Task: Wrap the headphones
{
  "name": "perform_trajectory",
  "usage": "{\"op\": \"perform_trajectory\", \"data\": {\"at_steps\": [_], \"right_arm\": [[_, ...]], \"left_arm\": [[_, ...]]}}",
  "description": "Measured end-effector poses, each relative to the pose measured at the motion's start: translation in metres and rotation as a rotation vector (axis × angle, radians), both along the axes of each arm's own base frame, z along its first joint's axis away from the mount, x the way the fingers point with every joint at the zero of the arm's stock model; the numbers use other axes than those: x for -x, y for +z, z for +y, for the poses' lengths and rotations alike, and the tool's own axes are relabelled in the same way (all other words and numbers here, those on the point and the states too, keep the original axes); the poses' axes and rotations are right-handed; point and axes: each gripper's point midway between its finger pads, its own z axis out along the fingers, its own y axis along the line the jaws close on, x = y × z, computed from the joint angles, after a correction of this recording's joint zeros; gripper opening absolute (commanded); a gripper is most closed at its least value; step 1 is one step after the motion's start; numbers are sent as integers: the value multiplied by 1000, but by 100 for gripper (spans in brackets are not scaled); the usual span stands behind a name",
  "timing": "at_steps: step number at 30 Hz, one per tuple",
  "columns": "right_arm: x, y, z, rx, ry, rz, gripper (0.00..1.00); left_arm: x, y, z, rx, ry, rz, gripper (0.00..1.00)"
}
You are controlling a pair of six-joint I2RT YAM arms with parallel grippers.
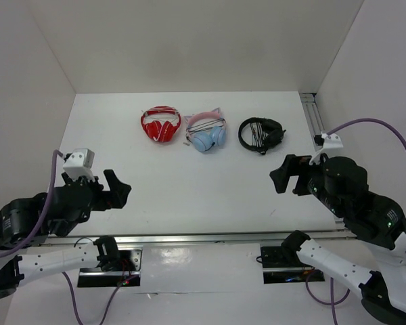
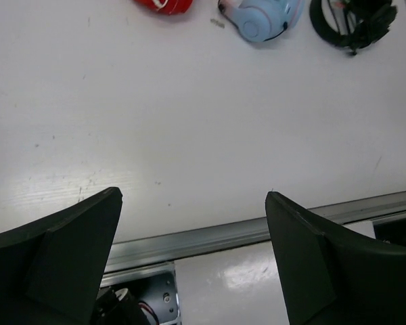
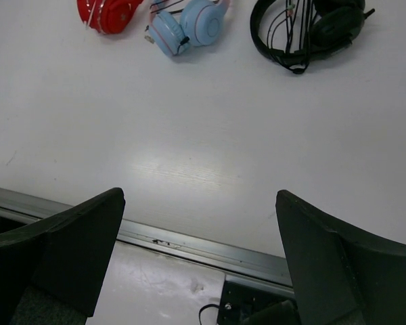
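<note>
The black headphones (image 1: pixel 261 134) lie at the back right of the white table, their thin cable looped across the headband; they also show at the top of the right wrist view (image 3: pixel 304 30) and in the top right corner of the left wrist view (image 2: pixel 352 24). My left gripper (image 1: pixel 119 190) hovers open at the near left, far from them, with nothing between its fingers. My right gripper (image 1: pixel 282 177) hangs open at the near right, a short way in front of the headphones, also empty.
Red-and-white headphones (image 1: pixel 161 124) and light-blue and pink cat-ear headphones (image 1: pixel 206 132) lie in a row left of the black pair. A metal rail (image 1: pixel 216 237) runs along the table's near edge, another rail (image 1: pixel 314 115) along the right side. White walls enclose the table.
</note>
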Motion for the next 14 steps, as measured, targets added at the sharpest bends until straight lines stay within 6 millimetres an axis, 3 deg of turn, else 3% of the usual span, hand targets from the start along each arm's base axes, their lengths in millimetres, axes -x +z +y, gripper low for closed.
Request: {"op": "perform_trajectory", "data": {"at_steps": [6, 14], "right_arm": [[11, -15, -15, 18, -37, 16, 100], [15, -16, -22, 13, -53, 9, 100]], "left_arm": [[13, -22, 13, -28, -4, 62, 100], [25, -20, 37, 53, -4, 27, 100]]}}
